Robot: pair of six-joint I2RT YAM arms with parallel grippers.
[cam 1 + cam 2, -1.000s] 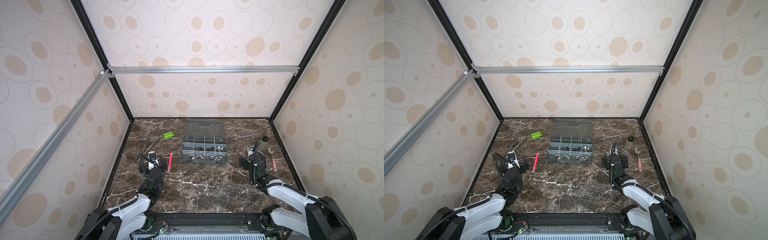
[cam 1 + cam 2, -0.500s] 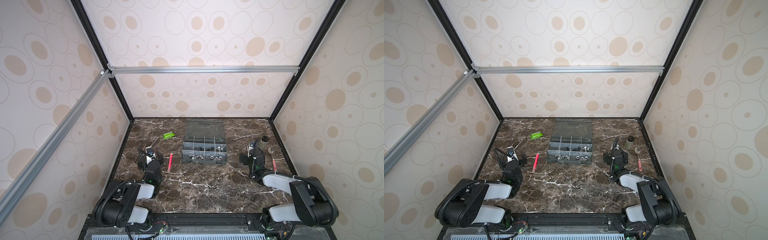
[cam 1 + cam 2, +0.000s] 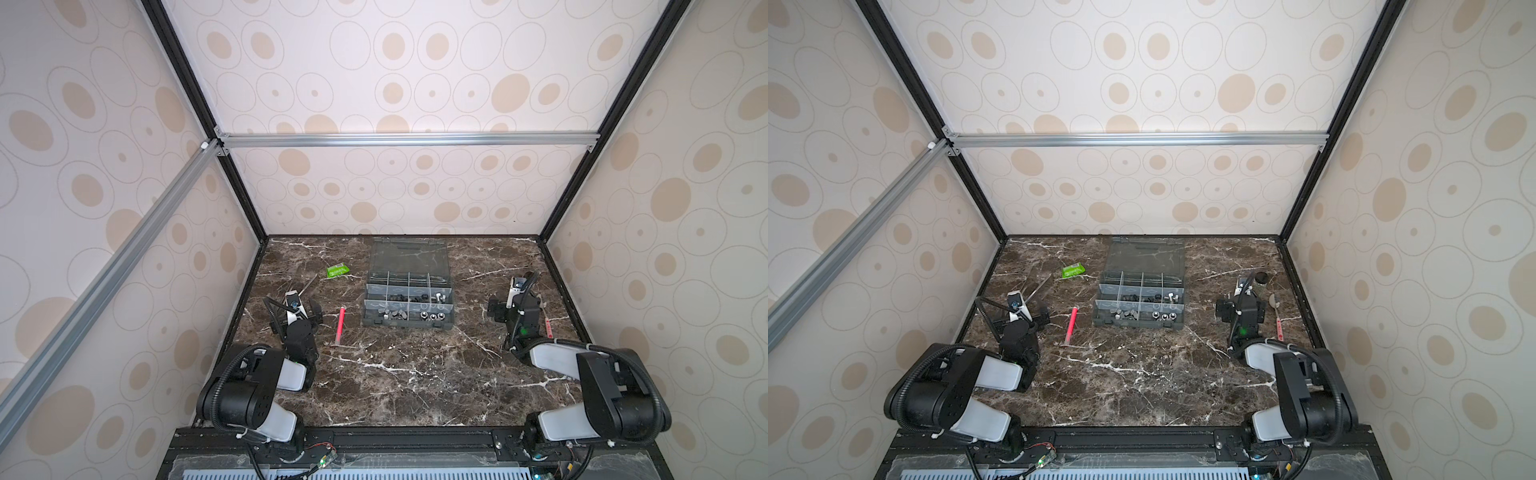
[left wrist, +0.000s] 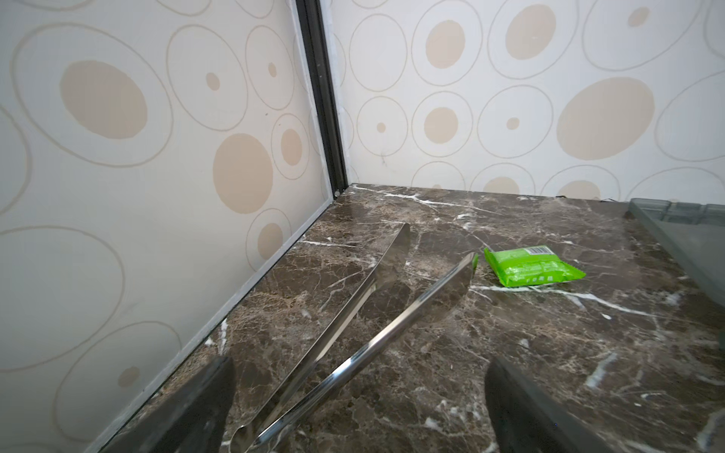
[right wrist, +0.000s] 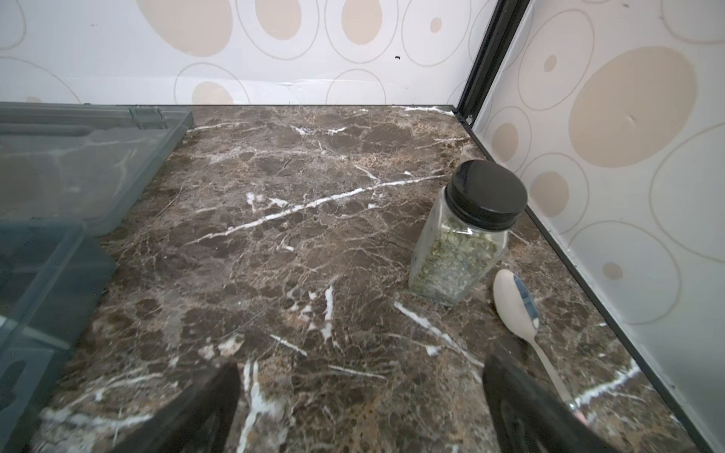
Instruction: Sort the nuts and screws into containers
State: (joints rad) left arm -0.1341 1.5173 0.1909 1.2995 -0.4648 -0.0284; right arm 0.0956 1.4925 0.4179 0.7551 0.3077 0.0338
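Jaws on the left gripper (image 4: 361, 392) stand fully apart and hold nothing. The tweezers (image 4: 451, 280) lie on the marble table (image 3: 415, 374) under and ahead of the gap, with neither pad closed on them. The right gripper (image 5: 361, 392) is just as wide and just as empty, over bare marble near a black-capped jar (image 5: 459, 251) and a spoon (image 5: 512, 298).

Both arms are folded low at their own sides, well apart from the organiser box (image 3: 407, 322) at mid-table. Its lid lies open and flat behind it. In its containers (image 3: 415, 305), dark screws (image 3: 405, 297) fill a middle-row cell, and silver nuts (image 3: 428, 316) sit in the front row beside a cell of wedge-shaped pieces. In both top views no loose hardware shows on the table, though pieces this small could escape notice. A green packet (image 4: 529, 266) and a red pen (image 3: 340, 326) lie to the left of the box.

The sorting looks finished, or paused with both arms parked. Any further move would call for a reach inward to the box, perhaps to swing the lid shut.
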